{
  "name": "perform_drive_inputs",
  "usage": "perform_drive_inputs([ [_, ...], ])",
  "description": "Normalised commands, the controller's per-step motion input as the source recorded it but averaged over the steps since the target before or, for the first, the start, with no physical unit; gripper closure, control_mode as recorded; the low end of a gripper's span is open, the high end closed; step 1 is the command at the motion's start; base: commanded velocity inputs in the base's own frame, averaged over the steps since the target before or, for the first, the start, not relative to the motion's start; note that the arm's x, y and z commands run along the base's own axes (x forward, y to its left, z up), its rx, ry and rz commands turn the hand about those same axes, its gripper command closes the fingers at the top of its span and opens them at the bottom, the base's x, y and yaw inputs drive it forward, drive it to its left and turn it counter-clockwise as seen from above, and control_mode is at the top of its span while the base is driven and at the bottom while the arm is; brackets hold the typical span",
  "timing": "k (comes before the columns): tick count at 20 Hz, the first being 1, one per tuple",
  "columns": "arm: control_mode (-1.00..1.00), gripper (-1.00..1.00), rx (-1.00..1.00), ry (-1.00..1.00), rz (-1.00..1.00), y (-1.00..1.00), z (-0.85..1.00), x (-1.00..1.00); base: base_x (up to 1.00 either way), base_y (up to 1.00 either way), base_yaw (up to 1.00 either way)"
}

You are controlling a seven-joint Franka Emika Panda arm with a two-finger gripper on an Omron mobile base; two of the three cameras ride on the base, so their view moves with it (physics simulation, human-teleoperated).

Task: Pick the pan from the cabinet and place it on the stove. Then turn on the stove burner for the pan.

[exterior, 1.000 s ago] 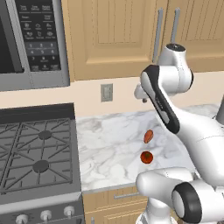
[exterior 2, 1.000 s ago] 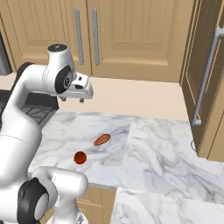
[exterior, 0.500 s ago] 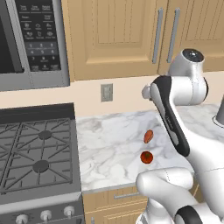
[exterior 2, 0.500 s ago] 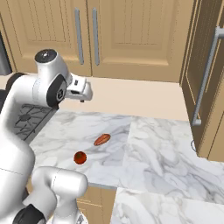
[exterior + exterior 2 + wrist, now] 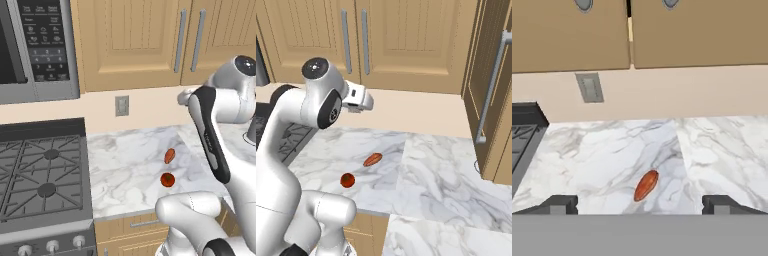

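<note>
Gripper (image 5: 640, 204) hangs with its jaws spread wide and nothing between them, above the marble counter (image 5: 431, 165) and below the cabinet (image 5: 150, 45), whose doors are shut; the pan cannot be seen. In the hand view the two fingertips (image 5: 559, 204) stand well apart, with an orange oblong item (image 5: 646, 185) lying on the counter between them. A small red round item (image 5: 167, 180) sits near it, toward the counter's front edge. To the left the stove (image 5: 40, 170) meets the counter's edge. A wall outlet (image 5: 121, 105) sits on the backsplash.
</note>
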Motion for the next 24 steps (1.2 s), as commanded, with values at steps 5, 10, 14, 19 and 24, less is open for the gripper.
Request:
perform_drive_inputs([
  [5,-1.00,-1.00,0.00,-0.14,-0.02,-0.27,0.26,0.00,0.00,0.00,0.00],
  [10,-1.00,-1.00,0.00,-0.20,-0.02,-0.21,0.25,-0.04,0.00,0.00,0.00],
  [14,-1.00,-1.00,0.00,-0.17,0.00,-0.25,0.23,0.00,0.00,0.00,0.00],
  [19,-1.00,-1.00,0.00,-0.27,0.01,-0.03,0.06,-0.56,0.00,0.00,0.00],
  [24,-1.00,-1.00,0.00,-0.21,0.00,0.00,0.23,-0.14,0.00,0.00,0.00],
])
